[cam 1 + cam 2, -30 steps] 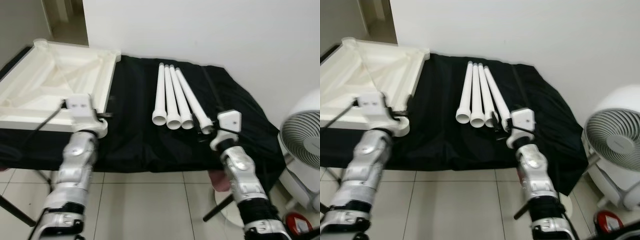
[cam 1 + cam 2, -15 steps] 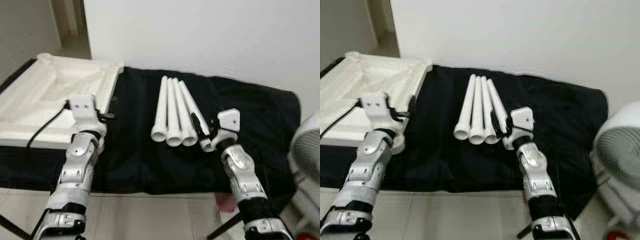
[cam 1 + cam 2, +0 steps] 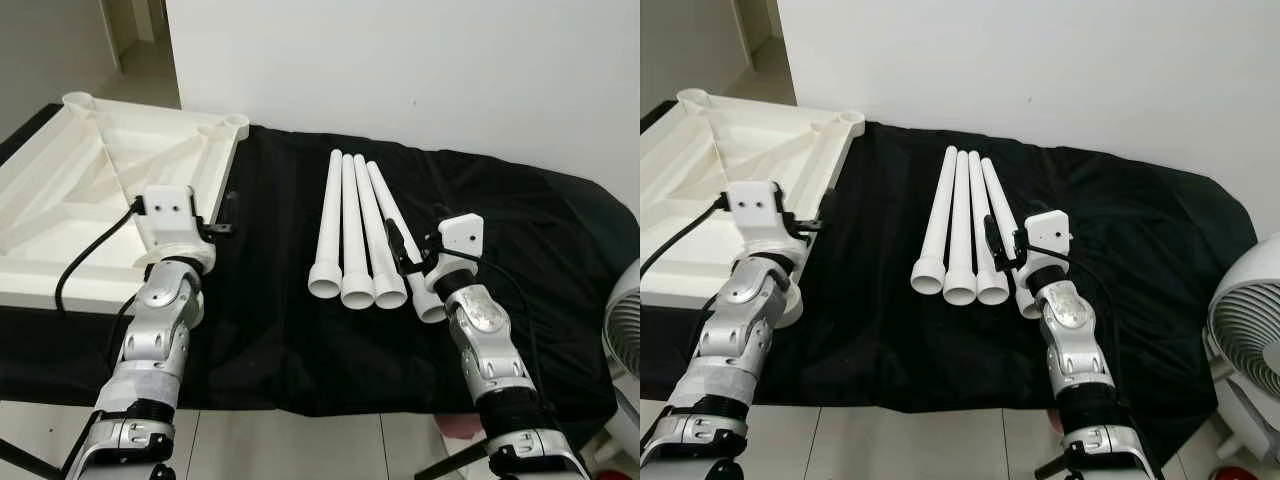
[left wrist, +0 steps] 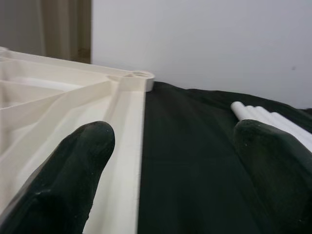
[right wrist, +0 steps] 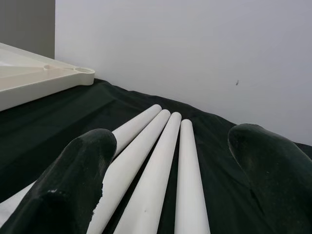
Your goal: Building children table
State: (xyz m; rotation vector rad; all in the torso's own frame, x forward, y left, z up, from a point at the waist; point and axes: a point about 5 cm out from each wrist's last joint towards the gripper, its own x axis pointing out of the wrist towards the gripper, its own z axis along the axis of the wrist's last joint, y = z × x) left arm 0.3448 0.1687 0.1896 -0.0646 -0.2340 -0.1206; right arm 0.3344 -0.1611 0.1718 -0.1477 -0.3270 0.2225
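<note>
Head eyes look down from above; wrist views sit low and close — both share the white legs (image 5: 161,161) (four).

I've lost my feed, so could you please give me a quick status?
Right claw open over the four white legs, none gripped. Left claw open at the upturned tabletop edge. Nothing blocking on the black cloth.

Four white table legs laid side by side on black cloth

The table legs (image 3: 962,228) are flanked at nine o'clock by the upturned tabletop (image 3: 710,170); the right gripper (image 3: 1002,243) is held above the rightmost leg, a fan (image 3: 1250,330) at four o'clock.
</note>
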